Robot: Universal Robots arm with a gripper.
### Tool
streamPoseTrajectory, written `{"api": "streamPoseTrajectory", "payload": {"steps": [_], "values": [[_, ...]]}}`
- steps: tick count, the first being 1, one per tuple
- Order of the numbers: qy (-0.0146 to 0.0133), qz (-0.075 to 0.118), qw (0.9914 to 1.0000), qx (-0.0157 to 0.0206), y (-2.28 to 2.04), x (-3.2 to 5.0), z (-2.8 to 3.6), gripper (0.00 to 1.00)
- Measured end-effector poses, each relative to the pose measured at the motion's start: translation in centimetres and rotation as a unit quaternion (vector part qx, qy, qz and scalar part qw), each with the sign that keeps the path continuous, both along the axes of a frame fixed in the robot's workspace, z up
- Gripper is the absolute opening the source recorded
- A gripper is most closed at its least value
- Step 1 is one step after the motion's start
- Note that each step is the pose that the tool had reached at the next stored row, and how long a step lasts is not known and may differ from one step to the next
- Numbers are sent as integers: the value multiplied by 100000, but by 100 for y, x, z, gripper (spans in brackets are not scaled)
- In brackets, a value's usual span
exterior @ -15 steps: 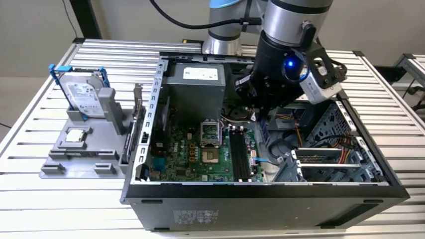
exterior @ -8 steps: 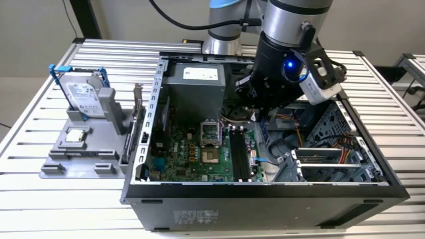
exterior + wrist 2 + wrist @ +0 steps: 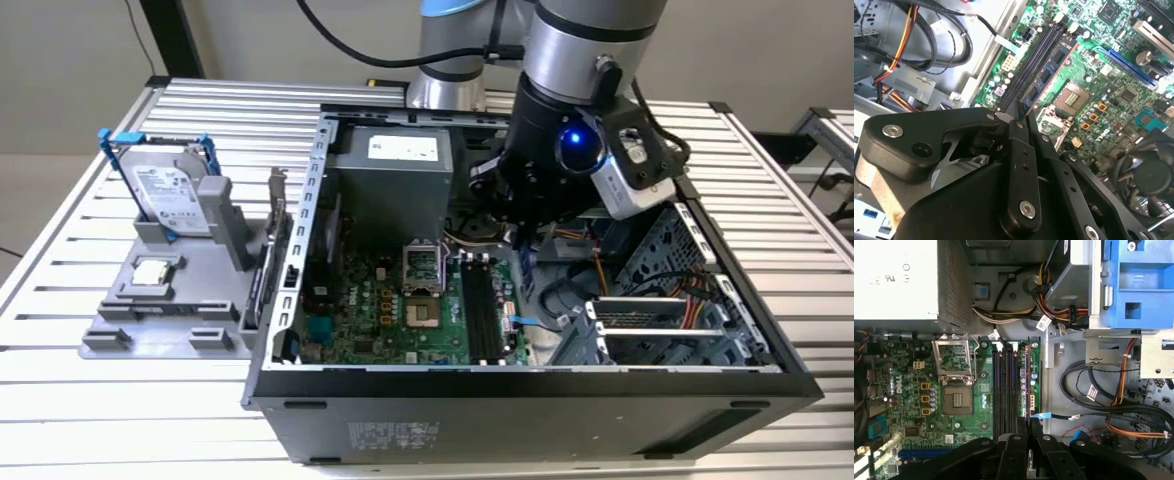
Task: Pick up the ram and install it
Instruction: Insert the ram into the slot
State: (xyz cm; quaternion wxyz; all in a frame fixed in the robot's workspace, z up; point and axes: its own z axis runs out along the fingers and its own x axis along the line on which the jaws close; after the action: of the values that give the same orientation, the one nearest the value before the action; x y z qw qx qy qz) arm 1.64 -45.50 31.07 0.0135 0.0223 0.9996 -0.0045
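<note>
Pincer (image 3: 1020, 114) clamped tight on the ram (image 3: 1046, 75); I hold the stick on edge, lengthwise close over the black memory slots (image 3: 1004, 385) in the open computer case (image 3: 534, 400), aligned so it can seat.

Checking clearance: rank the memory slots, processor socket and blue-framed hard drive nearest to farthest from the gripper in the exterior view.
1. The memory slots, just below the gripper.
2. The processor socket, beside them, toward the exterior view's left.
3. The hard drive, outside the case, farthest to that left.
</note>
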Motion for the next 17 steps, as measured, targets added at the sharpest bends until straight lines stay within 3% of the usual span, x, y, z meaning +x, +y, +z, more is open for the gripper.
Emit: {"api": "streamPoseTrajectory", "payload": {"steps": [7,13,17], "values": [[0,-2027,99979,4,0,-5,-126,0],[5,-2169,99976,19,0,-5,-142,0],[6,-2168,99976,14,0,-5,-213,0]]}}
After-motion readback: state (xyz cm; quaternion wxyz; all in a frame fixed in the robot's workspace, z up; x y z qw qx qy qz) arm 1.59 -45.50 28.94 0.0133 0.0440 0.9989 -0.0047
